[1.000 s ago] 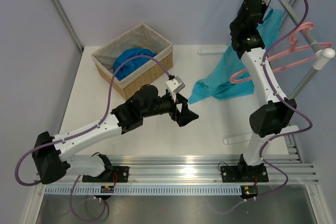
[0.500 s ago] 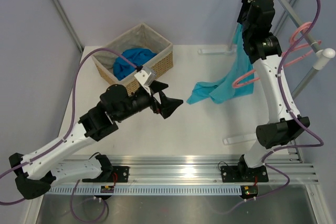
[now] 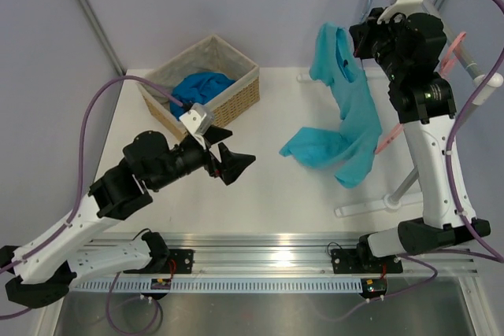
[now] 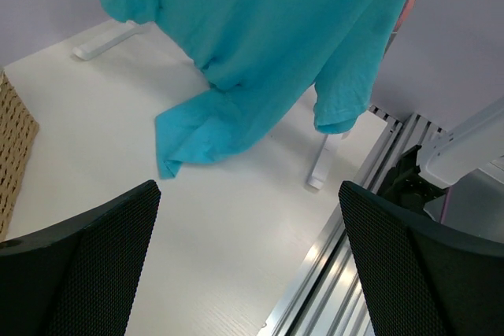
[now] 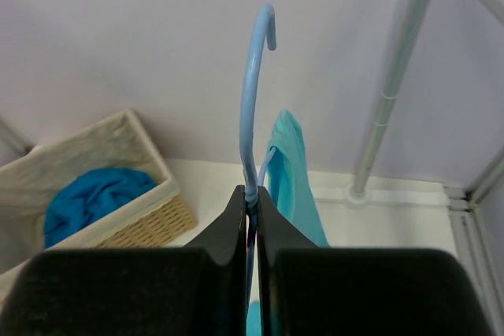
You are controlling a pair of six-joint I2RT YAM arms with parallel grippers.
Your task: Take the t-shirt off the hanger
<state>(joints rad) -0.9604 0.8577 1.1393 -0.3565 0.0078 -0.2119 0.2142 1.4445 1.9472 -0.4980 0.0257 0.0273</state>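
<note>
1. The right gripper (image 5: 250, 198) has its fingers clenched flat on the neck of the hanger (image 5: 248, 100), just under the slim blue hook. The hook stands free in the upper middle of the wrist view and catches on nothing.
2. The left gripper (image 3: 235, 151) has its fingers released and spread wide, holding nothing. In its own view the two dark pads (image 4: 87, 273) frame bare table (image 4: 236, 234).
3. A second ago the right arm was up by the rail (image 3: 484, 80) at the upper right of the overhead frame, and the t-shirt (image 3: 346, 108) was bunched beside the pink hanger (image 3: 455, 43). It has since swung the hanger out toward the upper middle.
4. The t-shirt now hangs open from the upper middle-right, with its dark neck label showing. Its lower part trails onto the table at mid-frame.
5. The left arm has drawn back toward the lower left. Its gripper has shifted from the centre to left of centre, and it faces the cloth but is well apart from it.
6. The basket (image 3: 236, 84) with the blue cloth (image 3: 197, 88) sits untouched at the upper left.
7. As I read it, the hanger is off the rail but the shirt is still on it. The open left gripper would need to close in on the fabric and pull it free.
</note>
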